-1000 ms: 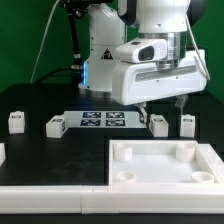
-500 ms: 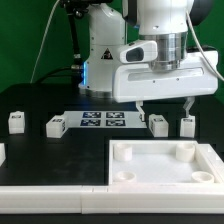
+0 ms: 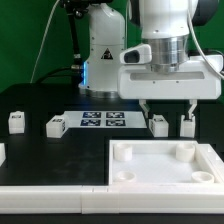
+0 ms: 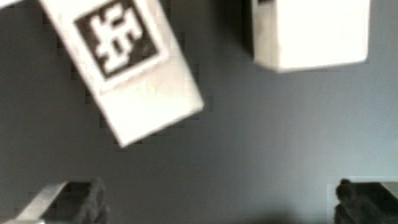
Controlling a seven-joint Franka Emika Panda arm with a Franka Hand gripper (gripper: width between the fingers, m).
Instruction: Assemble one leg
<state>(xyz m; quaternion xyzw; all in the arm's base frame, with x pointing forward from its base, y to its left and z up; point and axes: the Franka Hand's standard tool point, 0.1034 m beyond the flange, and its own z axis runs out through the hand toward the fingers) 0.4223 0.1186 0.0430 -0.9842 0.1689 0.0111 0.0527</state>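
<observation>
1. The leg (image 3: pixel 158 124) lay on its side on the table just below the gripper (image 3: pixel 168 109). It sat closer to one finger than the other, and nothing gripped it.
2. The jaws were spread wide and held nothing. In the wrist view both fingertips (image 4: pixel 68 200) showed with only bare table between them, and two white blocks lay ahead of the gap, not inside it.
3. A second leg (image 3: pixel 187 123) lay just beside the jaws on the exterior view's right, near the outer finger, also loose.
4. The tabletop piece (image 3: pixel 165 168) lay near the jaws on the camera's side. The corner sockets that showed looked empty, so no leg seemed fitted yet.
5. The marker board (image 3: pixel 103 121) lay flat farther from the jaws, toward the exterior view's left.
6. Two other legs (image 3: pixel 56 126) lay well apart from the jaws, beyond the board.
7. By my judgement the task was barely begun: the gripper was not yet lined up with the leg, and closing on it, lifting, carrying and seating it in a socket were all left to do.
</observation>
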